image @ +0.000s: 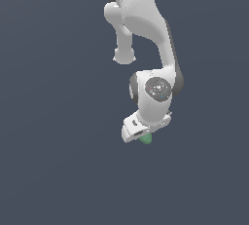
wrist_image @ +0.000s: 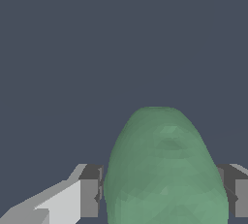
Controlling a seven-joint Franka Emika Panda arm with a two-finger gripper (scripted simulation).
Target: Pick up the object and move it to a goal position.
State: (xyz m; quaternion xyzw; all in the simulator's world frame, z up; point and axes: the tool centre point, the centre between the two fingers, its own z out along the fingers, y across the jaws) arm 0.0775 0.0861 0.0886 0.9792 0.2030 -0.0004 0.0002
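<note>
The object [wrist_image: 164, 169] is a pale green, lumpy oval that fills the space between my two fingers in the wrist view. Both dark pads [wrist_image: 90, 196] stand at its sides. My gripper [wrist_image: 162, 196] is open around it. In the exterior view only a small green tip of the object [image: 145, 140] shows under the white hand, and the gripper [image: 142, 136] hangs from the white arm near the middle of the picture. The fingers themselves are hidden there by the hand.
A plain dark grey-blue surface [image: 48, 170] surrounds the arm on every side. The white arm links [image: 141, 19] rise to the top edge of the exterior view.
</note>
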